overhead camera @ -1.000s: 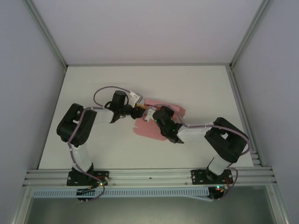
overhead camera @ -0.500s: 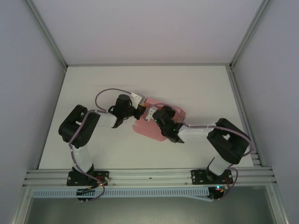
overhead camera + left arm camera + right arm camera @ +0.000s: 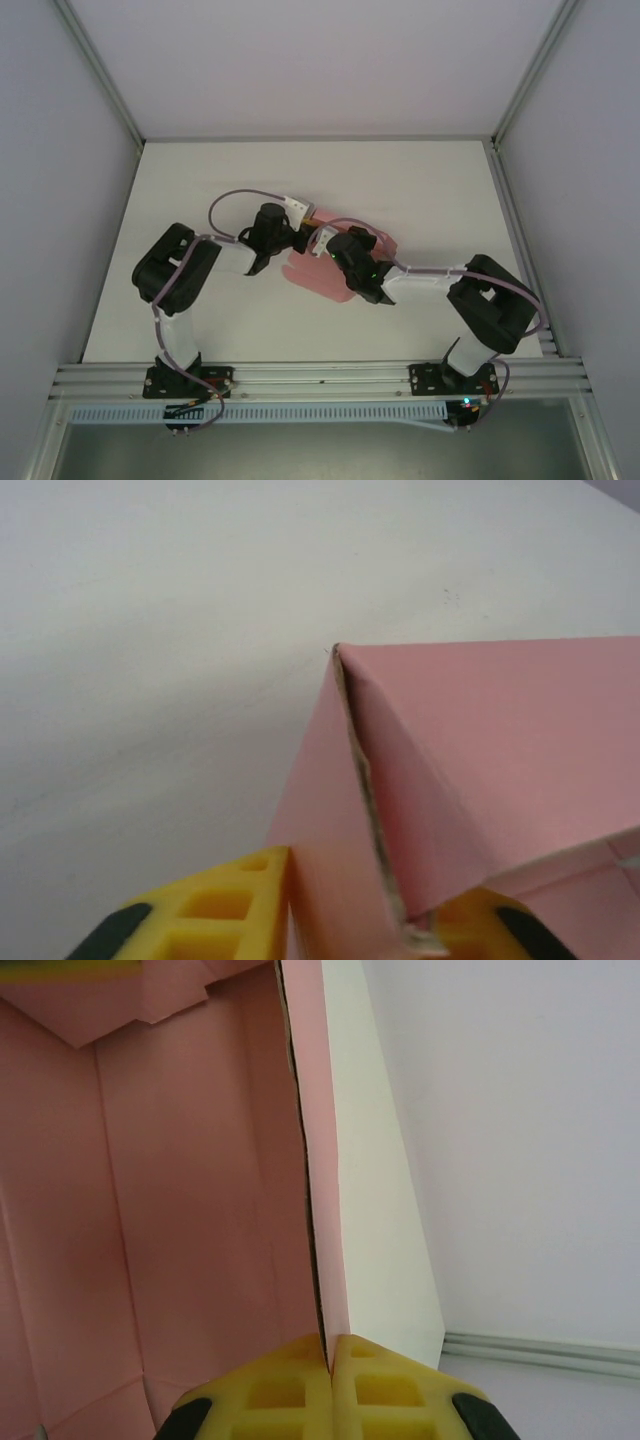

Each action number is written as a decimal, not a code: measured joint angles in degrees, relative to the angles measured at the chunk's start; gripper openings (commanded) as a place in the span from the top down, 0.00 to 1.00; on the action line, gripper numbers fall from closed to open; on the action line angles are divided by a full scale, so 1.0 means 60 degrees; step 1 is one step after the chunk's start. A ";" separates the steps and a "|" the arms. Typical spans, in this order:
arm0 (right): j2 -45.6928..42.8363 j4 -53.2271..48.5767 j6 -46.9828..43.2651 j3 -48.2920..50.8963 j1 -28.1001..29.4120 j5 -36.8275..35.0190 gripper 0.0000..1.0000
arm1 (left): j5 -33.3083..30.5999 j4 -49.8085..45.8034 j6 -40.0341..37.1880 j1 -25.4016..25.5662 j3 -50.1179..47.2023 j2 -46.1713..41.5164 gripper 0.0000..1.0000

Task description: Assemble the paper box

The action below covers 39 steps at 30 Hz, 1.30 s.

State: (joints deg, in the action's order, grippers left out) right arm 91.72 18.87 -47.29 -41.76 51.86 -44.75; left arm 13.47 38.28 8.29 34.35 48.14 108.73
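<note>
Folding a side wall upright looks to be the step in hand, and doing it well calls for one claw to anchor the card while the other works the crease. The right claw (image 3: 330, 1378) has its yellow pads (image 3: 270, 1395) pressed together on the thin edge of one wall (image 3: 380, 1210) of the box (image 3: 190, 1220), pink on the inner face and pale on the side turned right, so it should grip firmly without dragging the card sideways. The left claw (image 3: 360, 925) has a pad on either side of a folded pink corner (image 3: 400, 780), the left pad touching the card; whether it is truly squeezing I cannot tell (the right pad is half hidden behind the fold). My guess is that this corner wants pushing square along its scored line, slowly, since thin card may buckle or tear at a ragged edge like the one showing here. From above, the box lies near the middle of the white desk (image 3: 420, 180), partly flat, with both claws meeting over it: the right one comes in from the near right, the left one from the left, and pink card shows on the near side of them and out to their right.
</note>
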 measured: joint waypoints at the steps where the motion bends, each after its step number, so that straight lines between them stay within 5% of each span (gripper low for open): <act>1: 0.0000 -0.0044 0.0022 -0.0018 -0.0018 0.0022 1.00 | -0.0051 -0.0025 -0.0087 0.0000 0.0135 0.0098 0.91; 10: -0.0157 -0.0353 0.0554 -0.0106 -0.0200 0.0546 1.00 | -0.0736 0.0331 -0.0313 0.0157 0.0372 0.0459 1.00; 18: -0.0448 -0.1002 0.1024 -0.0295 -0.0361 0.1202 1.00 | -0.3774 0.0594 -0.0324 0.1049 0.0011 0.0321 1.00; 30: -0.0535 -0.1173 0.1479 -0.0437 -0.0361 0.1810 1.00 | -0.5916 0.0543 0.0466 0.1617 -0.0168 0.0204 1.00; 39: -0.0568 -0.1435 0.1497 -0.0495 -0.0357 0.1803 1.00 | -0.4193 0.1169 0.0153 0.0998 -0.0590 0.0171 0.67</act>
State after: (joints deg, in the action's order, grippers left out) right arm 88.31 10.26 -38.30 -44.73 49.71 -33.93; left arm -11.68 45.30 9.21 40.34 44.60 109.75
